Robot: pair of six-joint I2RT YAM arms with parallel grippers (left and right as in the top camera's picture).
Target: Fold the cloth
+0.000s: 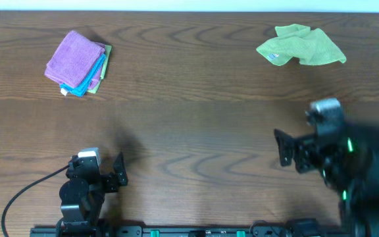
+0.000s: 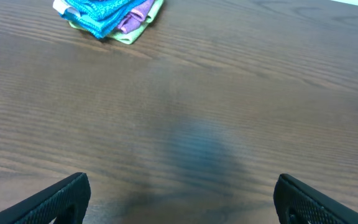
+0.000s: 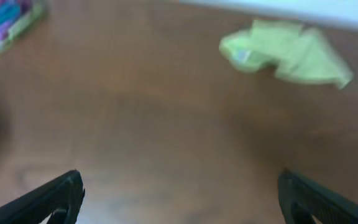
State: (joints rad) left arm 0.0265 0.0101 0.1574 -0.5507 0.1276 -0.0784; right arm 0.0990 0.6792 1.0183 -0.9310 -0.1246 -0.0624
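Along the near edge of the tabletop, we show the left fingers and the right fingers spread wide and holding nothing, each pair hanging over bare wood. Farther out, at the far left, the cloth lies as a neat purple square atop a blue cloth, apparently stacked there to keep finished pieces out of the working area. We judge its folding done. At the far right, a lime-green cloth lies crumpled, well apart from the stack.
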